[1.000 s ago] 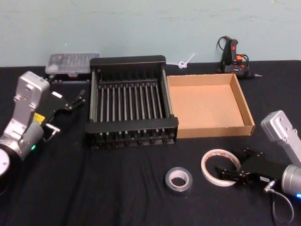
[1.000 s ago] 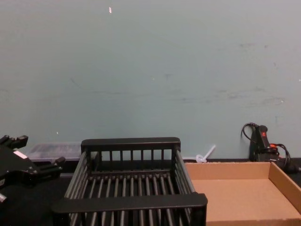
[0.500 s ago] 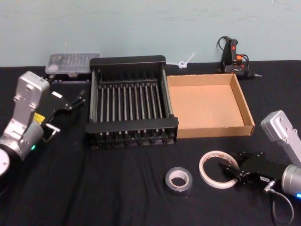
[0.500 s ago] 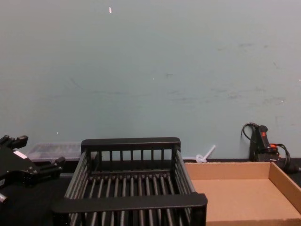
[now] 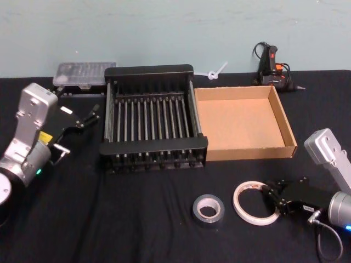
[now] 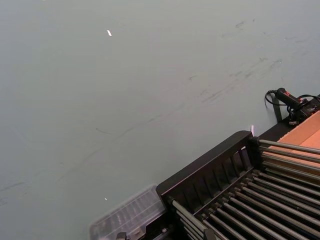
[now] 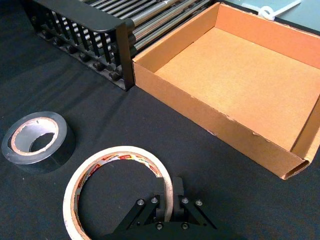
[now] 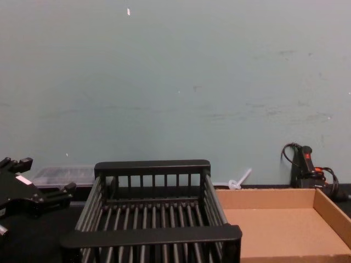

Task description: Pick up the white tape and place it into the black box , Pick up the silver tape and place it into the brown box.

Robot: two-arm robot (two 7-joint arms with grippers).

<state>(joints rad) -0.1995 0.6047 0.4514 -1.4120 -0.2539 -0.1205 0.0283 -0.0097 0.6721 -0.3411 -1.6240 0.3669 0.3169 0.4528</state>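
On the black tabletop point(image 5: 137, 219), the right end effector point(image 7: 167, 200) is clamped across the near wall of the white tape point(image 7: 120, 187), which lies flat beside the silver tape point(image 7: 39, 141). Lift it straight up, keeping the thin ring level, then carry it left to the black box point(image 5: 151, 118). The left end effector point(image 5: 82, 118), fingers apart, waits beside that box.

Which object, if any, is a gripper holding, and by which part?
The right gripper pinches the white tape by its thin ring wall, one jaw inside and one outside. The left gripper holds nothing.
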